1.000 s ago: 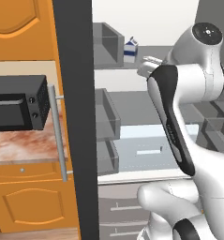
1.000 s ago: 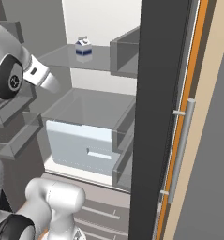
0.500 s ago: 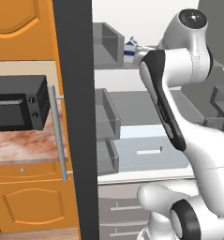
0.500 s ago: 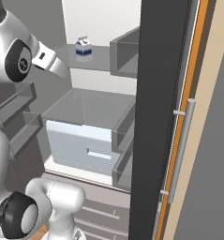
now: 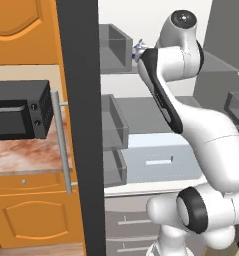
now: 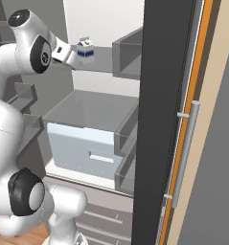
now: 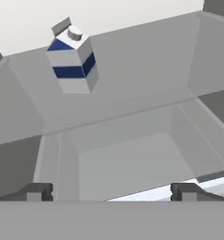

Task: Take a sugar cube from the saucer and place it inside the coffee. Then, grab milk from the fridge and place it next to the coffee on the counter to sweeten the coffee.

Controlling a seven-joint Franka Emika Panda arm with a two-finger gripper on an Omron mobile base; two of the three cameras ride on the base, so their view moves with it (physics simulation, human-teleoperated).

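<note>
The milk (image 7: 71, 63), a small white carton with a dark blue band, stands upright on the fridge's upper glass shelf (image 6: 104, 60). In the hand view it sits ahead at the upper left, well beyond my fingertips (image 7: 36, 191). My gripper (image 7: 111, 192) is open with nothing between its fingers. In the right base view my gripper (image 6: 72, 56) hangs just left of the milk (image 6: 85, 50), apart from it. The fridge (image 5: 81, 125) stands open, with its pale interior showing. The cup, saucer and sugar cube are out of view.
The dark fridge door edge (image 6: 161, 119) and its silver handle (image 6: 185, 153) stand at the right. A pale drawer (image 6: 82, 148) sits under the lower shelf, with door bins (image 5: 113, 125) beside it. A black microwave (image 5: 18, 110) rests on the marble counter (image 5: 21, 155).
The arm has swung up and toward the upper shelf, bringing the hand close to the milk carton. The carton and the fridge door have not moved.
</note>
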